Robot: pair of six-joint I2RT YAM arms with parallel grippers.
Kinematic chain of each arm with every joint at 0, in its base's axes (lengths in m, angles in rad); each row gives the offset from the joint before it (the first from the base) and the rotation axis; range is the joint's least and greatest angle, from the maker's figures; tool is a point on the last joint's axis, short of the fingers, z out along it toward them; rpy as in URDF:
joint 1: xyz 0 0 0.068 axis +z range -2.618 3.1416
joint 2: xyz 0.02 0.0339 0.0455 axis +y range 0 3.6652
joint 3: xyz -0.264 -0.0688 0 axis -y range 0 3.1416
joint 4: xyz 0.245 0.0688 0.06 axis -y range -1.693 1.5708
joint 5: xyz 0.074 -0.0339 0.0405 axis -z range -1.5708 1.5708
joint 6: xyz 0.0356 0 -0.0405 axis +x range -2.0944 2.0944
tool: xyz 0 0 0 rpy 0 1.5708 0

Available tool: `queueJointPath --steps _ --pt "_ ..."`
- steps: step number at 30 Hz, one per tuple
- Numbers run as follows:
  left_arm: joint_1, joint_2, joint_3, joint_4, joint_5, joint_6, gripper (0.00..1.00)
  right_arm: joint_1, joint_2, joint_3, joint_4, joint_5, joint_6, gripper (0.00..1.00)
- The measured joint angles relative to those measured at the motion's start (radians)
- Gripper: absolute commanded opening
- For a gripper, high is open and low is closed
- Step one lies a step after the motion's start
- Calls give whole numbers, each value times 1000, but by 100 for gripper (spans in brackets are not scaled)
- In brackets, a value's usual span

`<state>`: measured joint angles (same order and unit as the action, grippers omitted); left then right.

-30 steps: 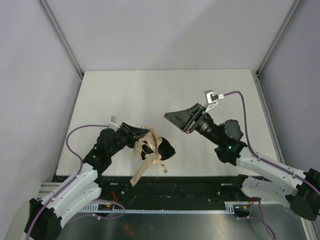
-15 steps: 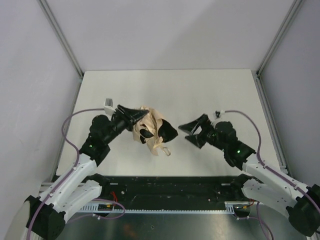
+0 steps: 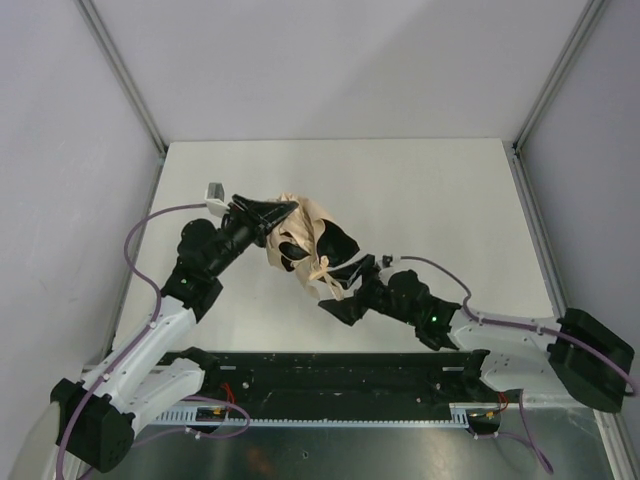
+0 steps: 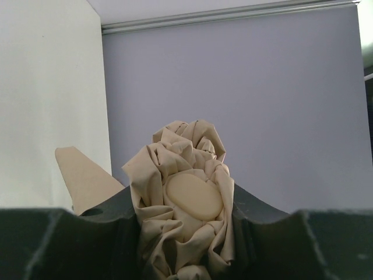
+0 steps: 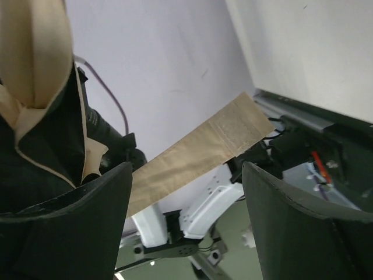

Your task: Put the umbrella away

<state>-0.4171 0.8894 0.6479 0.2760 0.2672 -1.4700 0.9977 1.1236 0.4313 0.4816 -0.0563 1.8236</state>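
The white table [image 3: 450, 190] spans the view. The left arm [image 3: 165, 320] reaches in from the near left corner, and the right arm [image 3: 500, 335] lies low along the near edge. Between them, over the table's middle, is the umbrella [image 3: 300, 235], a crumpled bunch of tan fabric with black parts. The left gripper [image 3: 272, 213] is clamped on its bunched folds. The right gripper [image 3: 345, 290] has its fingers spread wide and grips nothing, and the tan strap [image 5: 198, 149] runs across the gap between them. An oval tan handle end [image 4: 194, 195] shows amid the folds.
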Motion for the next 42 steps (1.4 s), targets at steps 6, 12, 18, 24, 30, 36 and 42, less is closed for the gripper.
queueJointPath --steps 6,12,18,24,30,36,42 --pt "0 1 0 30 1 -30 0 68 114 -1 206 71 116 77" --pt "0 1 0 58 4 -57 0 95 189 -1 322 127 150 72" --pt "0 1 0 74 8 -79 0 109 269 6 399 146 164 68" --pt "0 1 0 99 15 -99 0 127 338 24 474 150 165 27" --pt "-4 0 0 106 34 -122 0 127 361 27 537 169 164 0" --pt "-61 -1 -8 113 77 -190 0 26 407 47 641 146 7 0" --pt "-140 -7 -84 37 97 -232 0 -171 416 91 759 25 -261 0"
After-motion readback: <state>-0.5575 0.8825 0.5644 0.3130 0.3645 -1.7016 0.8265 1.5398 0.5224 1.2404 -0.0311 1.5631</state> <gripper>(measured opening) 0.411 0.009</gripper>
